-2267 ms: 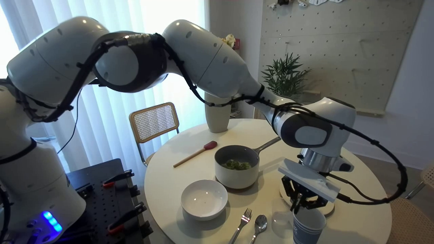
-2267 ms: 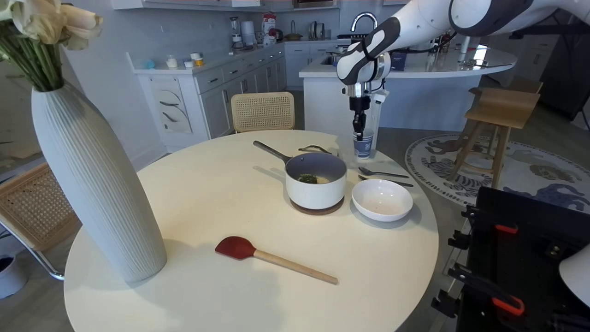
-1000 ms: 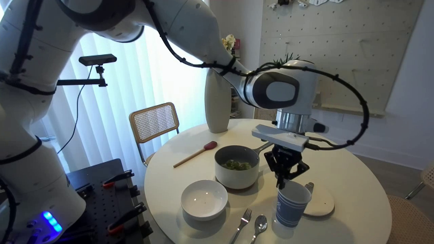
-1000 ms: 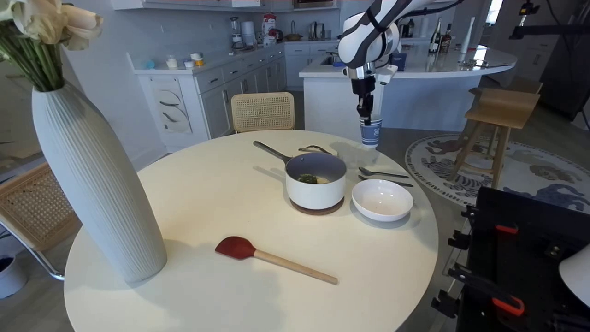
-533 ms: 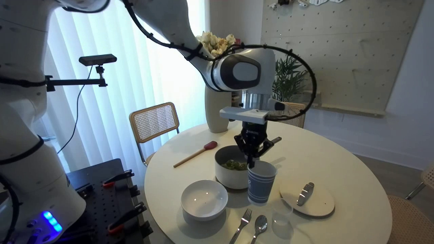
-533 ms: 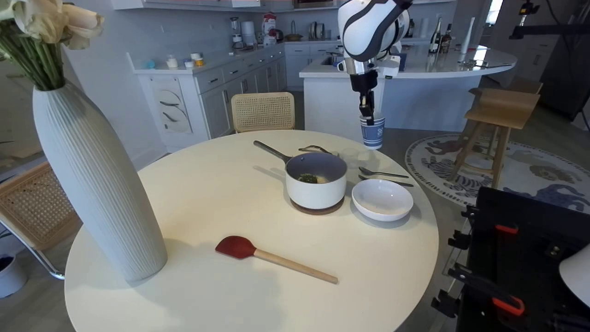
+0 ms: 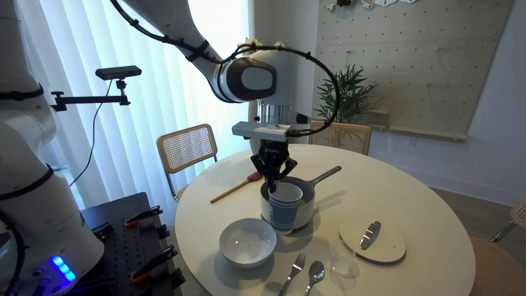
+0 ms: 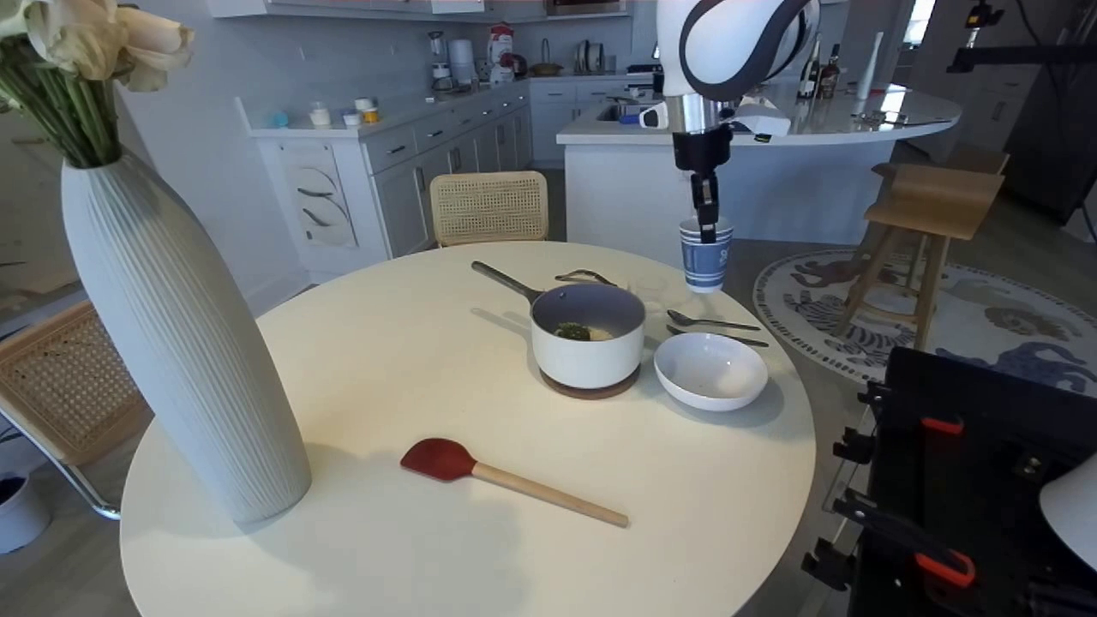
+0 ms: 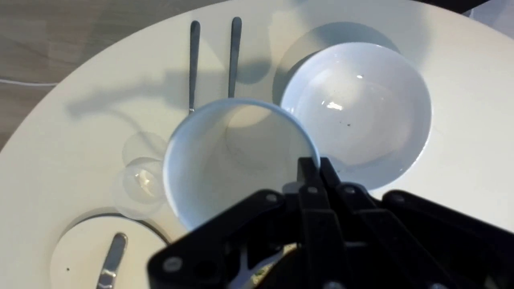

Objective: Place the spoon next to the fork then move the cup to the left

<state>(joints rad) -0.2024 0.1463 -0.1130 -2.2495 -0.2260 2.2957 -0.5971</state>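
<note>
Cup [image 7: 284, 211] is airborne over the table [image 7: 415, 197], off it in both exterior views. Wrist view puts it between bowl [image 7: 247, 242] and clear tumbler [image 9: 142, 188], hiding the heads of fork [image 7: 294, 269] and spoon [image 7: 315, 274]. Near upright, maybe a slight lean.

Jaws: pinching the cup's rim, one inside the wall, one outside, on the side toward the black stand [image 7: 119, 206].

Fork and spoon lie side by side, apart, handles pointing at the table's edge. Step one looks done; I read this as the cup move.

Handling: looks like paper. Likely light, thin-walled, springy; won't shatter, will crease. No contents that I can see in the wrist view, so expect almost no load. Shouldn't be slippery. Weak spot is the one-sided pinch: body hangs off-centre and can pivot on a hard stop. Low force, soft accel.

Where to hold: rim is right, the lip should be stiffer than the wall below. A mid-body squeeze would likely ovalise it.

Risk: its base catching the bowl's rim or the pot [image 8: 586, 364], which would twist it in the jaws. Carry it high until past both.

Set-down: base flat first, well in from the table's edge. Part the jaws just enough to free the rim, then straight up; otherwise the inner one could tip it. Can't tell which way "left" is meant.
</note>
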